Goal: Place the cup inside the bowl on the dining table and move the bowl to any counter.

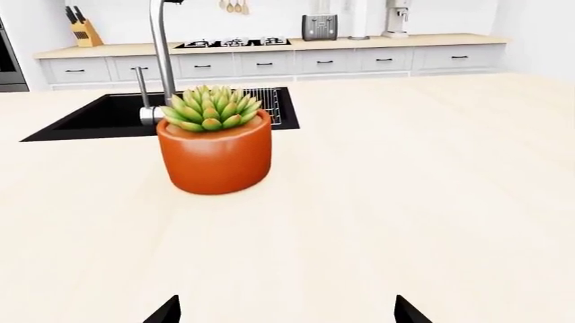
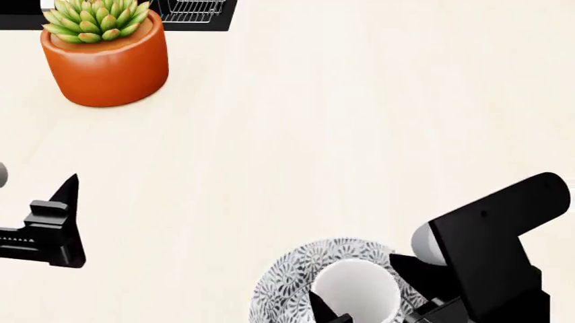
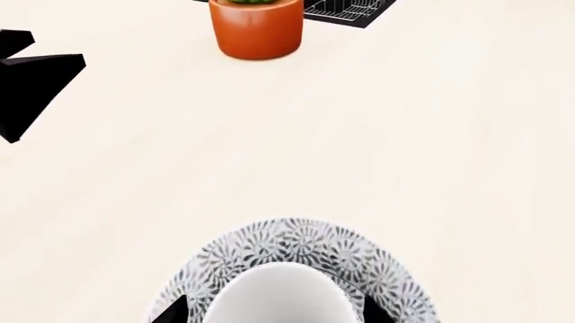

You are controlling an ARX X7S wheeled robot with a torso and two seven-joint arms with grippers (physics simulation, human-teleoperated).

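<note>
White tapered cup [image 2: 357,291] clamped between right gripper [image 2: 364,299] jaws, over patterned round bowl [image 2: 287,282]; lower straight, then release.

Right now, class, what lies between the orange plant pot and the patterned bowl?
Nothing: in the head view, only bare table separates pot and bowl.

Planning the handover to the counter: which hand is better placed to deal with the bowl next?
Right hand: it sits over the bowl with the cup. The left hand hangs far off.
</note>
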